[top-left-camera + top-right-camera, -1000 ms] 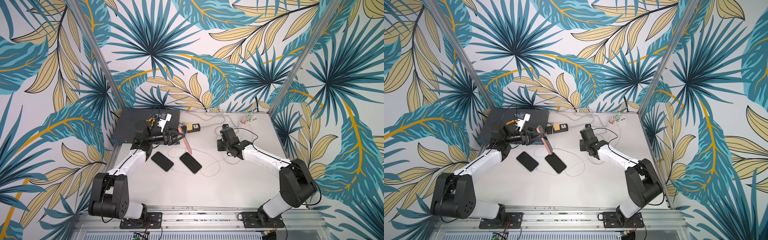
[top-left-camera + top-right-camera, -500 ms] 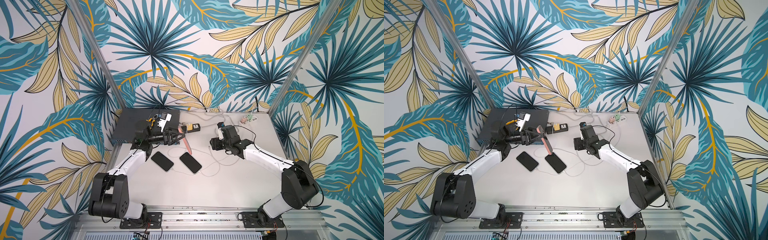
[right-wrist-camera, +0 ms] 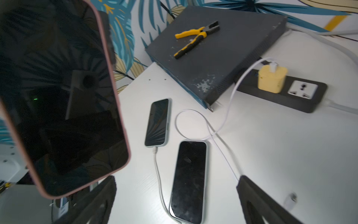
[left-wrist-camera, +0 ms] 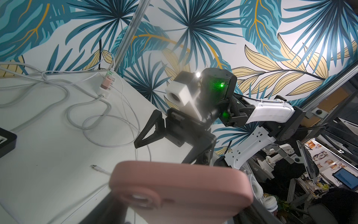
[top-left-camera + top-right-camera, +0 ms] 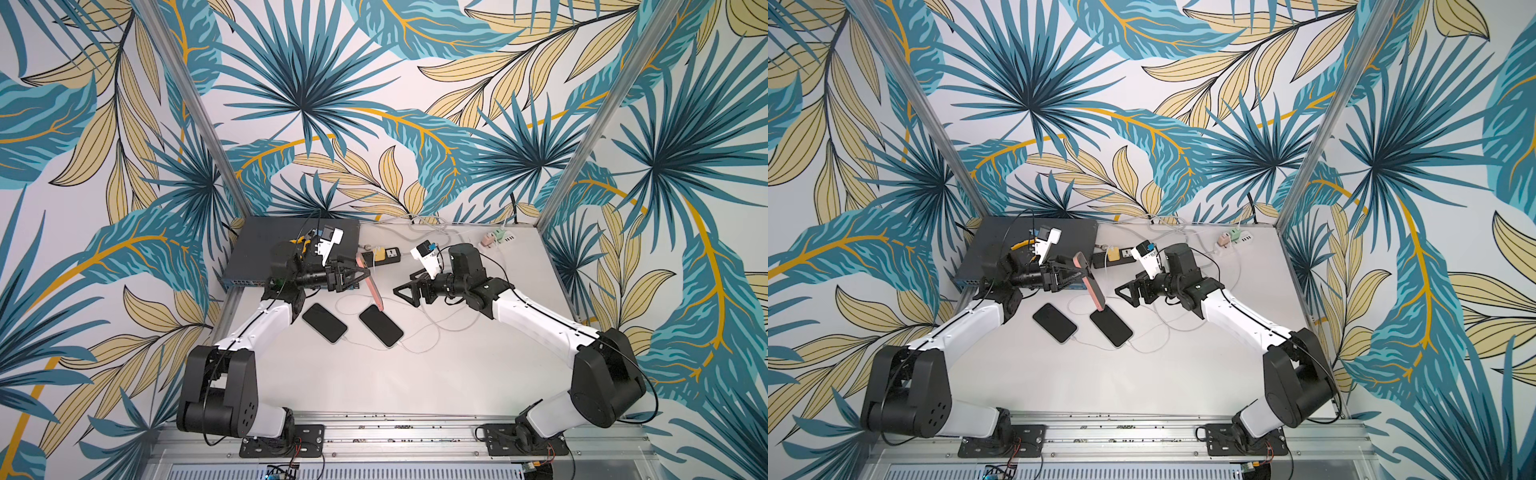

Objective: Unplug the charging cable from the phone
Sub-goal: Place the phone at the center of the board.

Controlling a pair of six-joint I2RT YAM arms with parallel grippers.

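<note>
A: Centre frame, your left claw (image 5: 363,275) is closed tight on the pink phone (image 5: 372,287), holding it tilted above the bench (image 5: 374,386).

B: From your right wrist camera, the phone's dark screen fills one side of the view. From your left wrist camera only its pink back shows, close and blurred.

A: Your right claw (image 5: 401,291) stands wide open just beside the phone, apart from it, with nothing between its fingers (image 3: 257,203).

B: The cable (image 3: 233,93) is out of the pink phone. A white run leaves the yellow charger (image 3: 271,78) in the black power strip (image 3: 302,100), crosses the bench and slips behind one finger of your right claw.

A: A bare plug (image 4: 95,166) lies loose on the bench near that claw, clear of the phone. The finger hides whether it ends that same run.

B: A second phone (image 5: 324,323) and a third phone (image 5: 381,326) lie flat, screens up, side by side in front of the pink one. Each has a white lead (image 3: 157,168) at its near end.

A: Behind them, on your left arm's side, yellow-handled pliers (image 3: 195,38) rest on a grey box (image 3: 232,58). The power strip sits just beside that box.

B: At the back, on your right arm's side, a white strip (image 5: 510,238) holds small pastel chargers (image 4: 106,82), with grey leads (image 4: 66,114) coiled beside it.
</note>
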